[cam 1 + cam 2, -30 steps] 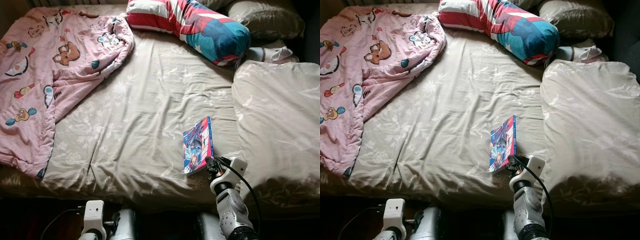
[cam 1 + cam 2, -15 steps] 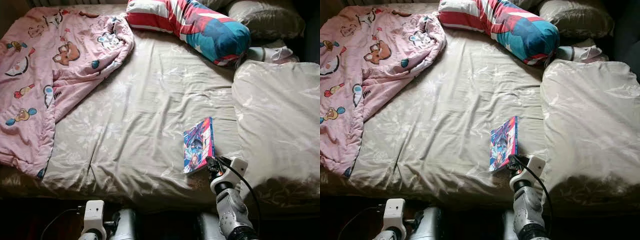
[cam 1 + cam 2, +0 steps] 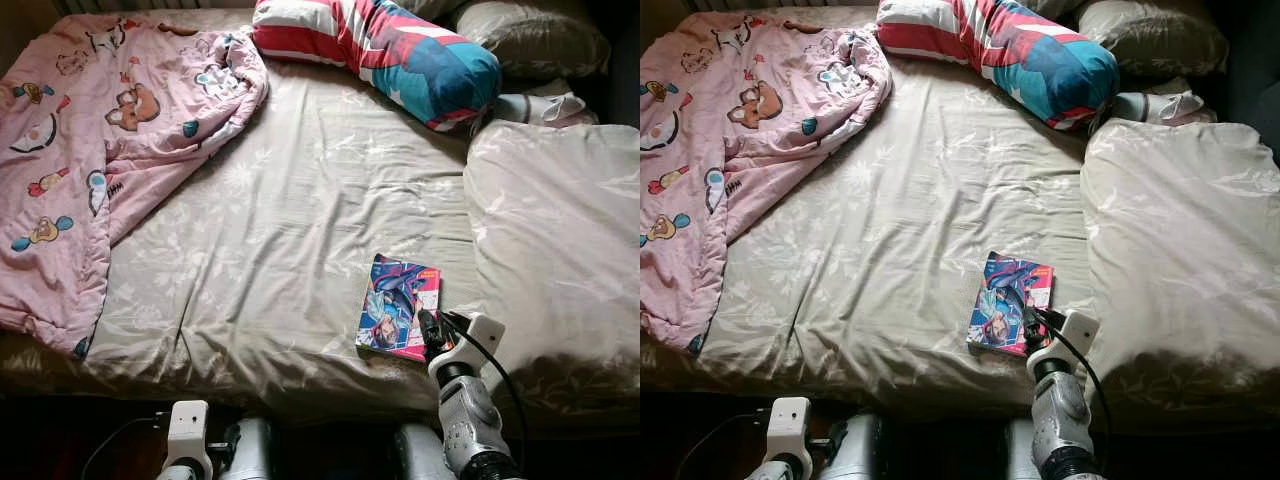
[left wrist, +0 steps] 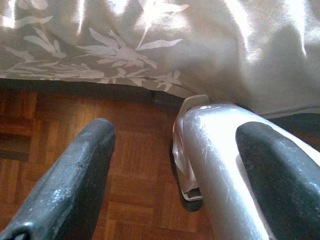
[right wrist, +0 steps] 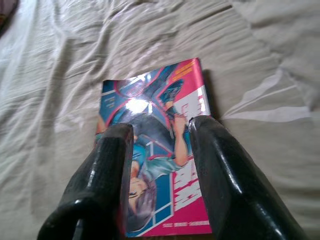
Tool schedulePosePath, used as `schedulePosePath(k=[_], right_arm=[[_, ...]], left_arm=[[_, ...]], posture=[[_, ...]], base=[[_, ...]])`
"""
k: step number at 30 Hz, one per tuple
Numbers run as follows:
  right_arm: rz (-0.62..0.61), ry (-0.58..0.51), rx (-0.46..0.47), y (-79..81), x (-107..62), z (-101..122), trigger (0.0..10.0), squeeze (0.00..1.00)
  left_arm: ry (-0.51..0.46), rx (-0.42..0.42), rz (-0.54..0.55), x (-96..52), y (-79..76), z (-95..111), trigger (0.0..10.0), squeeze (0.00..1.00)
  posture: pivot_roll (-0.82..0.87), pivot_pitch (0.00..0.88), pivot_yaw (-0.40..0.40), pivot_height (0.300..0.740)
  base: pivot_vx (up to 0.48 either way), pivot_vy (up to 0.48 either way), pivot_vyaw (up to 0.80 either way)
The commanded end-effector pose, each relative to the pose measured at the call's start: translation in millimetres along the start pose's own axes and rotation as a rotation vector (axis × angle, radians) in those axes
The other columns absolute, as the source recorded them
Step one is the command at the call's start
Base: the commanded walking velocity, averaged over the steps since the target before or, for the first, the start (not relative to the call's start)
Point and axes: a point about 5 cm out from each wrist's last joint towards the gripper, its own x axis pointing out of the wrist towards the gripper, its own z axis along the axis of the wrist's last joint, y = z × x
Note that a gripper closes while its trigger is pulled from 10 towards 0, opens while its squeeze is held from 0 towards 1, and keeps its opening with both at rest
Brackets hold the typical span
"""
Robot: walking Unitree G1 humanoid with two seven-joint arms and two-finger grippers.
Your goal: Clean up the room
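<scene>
A colourful comic book [image 3: 398,320] lies flat, cover up, on the beige floral sheet [image 3: 290,230] near the bed's front edge. My right gripper [image 3: 432,335] reaches up from below and hovers at the book's near right corner. In the right wrist view its black fingers [image 5: 107,170] stand open over the book's [image 5: 150,150] cover, with nothing pinched between them. My left gripper [image 4: 172,135] hangs idle and open below the bed's edge, over the wooden floor [image 4: 135,175].
A pink cartoon blanket [image 3: 90,130] is heaped over the bed's left side. A striped red, white and blue bolster [image 3: 390,50] lies at the head. A folded beige duvet [image 3: 560,230] covers the right side, with a grey pillow [image 3: 530,35] and a white cloth [image 3: 540,105] behind it.
The book stood tilted up on its edge beside my right gripper; now it has dropped flat onto the sheet, cover up. The right gripper shifted slightly right.
</scene>
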Motion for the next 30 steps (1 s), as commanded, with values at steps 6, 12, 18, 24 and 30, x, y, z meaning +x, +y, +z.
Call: schedulePosePath(k=[6,12,18,24,30], right_arm=[[0.001,0.087,-0.072,-5.6,-5.8,-14.0,10.0,0.00],[0.014,0.177,-0.185,-6.5,-11.2,-27.7,10.0,0.00],[0.007,0.289,-0.260,-10.3,-18.1,-43.5,10.0,0.00],[-0.082,0.316,-0.133,-15.5,-20.9,-49.3,10.0,1.00],[-0.174,0.330,-0.019,-19.2,-21.7,-51.6,10.0,0.00]], left_arm=[[0.115,0.011,0.020,-10.8,7.5,-27.5,10.0,0.00],[0.114,0.009,0.019,-10.8,8.5,-27.0,10.0,0.00],[0.121,0.008,0.021,-12.5,11.5,-29.3,10.0,0.00],[0.123,0.014,0.027,-14.6,14.9,-31.8,10.0,0.00],[0.121,0.029,0.033,-16.2,20.3,-32.2,10.0,0.00]], posture=[[0.01,0.241,0.062,0.637],[0.01,0.244,0.061,0.637],[0.02,0.253,0.063,0.637],[0.04,0.271,0.080,0.637],[0.07,0.283,0.107,0.637]], base=[[0.000,0.000,0.00],[0.000,0.000,0.00],[0.000,0.000,0.00],[0.000,0.000,0.00],[0.000,0.000,0.00]])
